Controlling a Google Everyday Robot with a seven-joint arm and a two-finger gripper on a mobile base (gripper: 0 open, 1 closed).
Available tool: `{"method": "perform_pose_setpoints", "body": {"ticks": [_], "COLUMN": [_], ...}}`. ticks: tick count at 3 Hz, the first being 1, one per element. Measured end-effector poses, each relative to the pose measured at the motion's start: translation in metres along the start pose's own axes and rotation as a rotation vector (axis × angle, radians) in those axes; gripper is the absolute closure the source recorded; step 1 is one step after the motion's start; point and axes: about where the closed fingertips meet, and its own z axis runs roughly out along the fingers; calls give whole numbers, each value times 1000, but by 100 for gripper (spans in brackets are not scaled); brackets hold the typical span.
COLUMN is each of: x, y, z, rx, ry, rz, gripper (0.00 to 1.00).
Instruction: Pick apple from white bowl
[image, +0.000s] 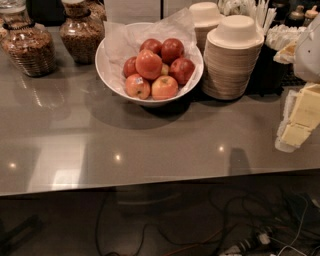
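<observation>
1. The white bowl (107, 75) sits back middle on the desk (150, 145), full of apples (149, 64).
2. Bare desk stretches in front of it.
3. The tool (300, 117) hangs at the right edge, well apart from the bowl; it is spread wide open.

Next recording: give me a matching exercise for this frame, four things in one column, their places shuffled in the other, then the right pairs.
Things
1. apples
2. stacked paper bowls
3. glass jars
4. gripper

Places
A. at the right edge of the view, well away from the fruit
B. back left of the counter
C. piled in the white bowl
D. directly right of the white bowl

Pairs: 1-C, 2-D, 3-B, 4-A
</observation>
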Motion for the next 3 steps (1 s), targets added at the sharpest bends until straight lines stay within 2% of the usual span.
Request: {"method": "perform_pose_setpoints", "body": {"ticks": [2, 3], "x": [-2, -18], "y": [-2, -11], "z": [0, 15], "rx": [13, 31], "ry": [-19, -123], "rz": [-1, -31], "gripper": [0, 0]}}
